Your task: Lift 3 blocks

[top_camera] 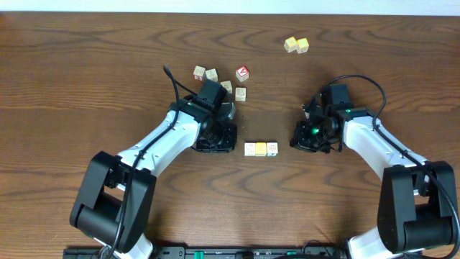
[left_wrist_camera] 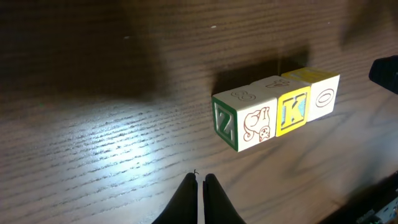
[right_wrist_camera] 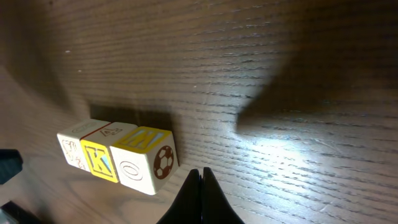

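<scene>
Overhead view can't show the jaws; left gripper (left_wrist_camera: pixel 200 186) low at 9 o'clock of three-block row (top_camera: pixel 260 149), right gripper (right_wrist_camera: pixel 201 180) at 3 o'clock, both closed, empty

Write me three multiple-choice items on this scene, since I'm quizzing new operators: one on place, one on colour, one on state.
1. Where is the row of three blocks?
A. between the left gripper and right gripper
B. left of both
C. right of both
2. What colour frames the K on the middle block?
A. red
B. yellow
C. purple
3. The grippers are:
A. open
B. holding blocks
C. shut, empty

Answers: 1 A, the overhead view shows the row lying between them; 2 B, both wrist views show yellow; 3 C, the fingertips meet with nothing between.
</scene>
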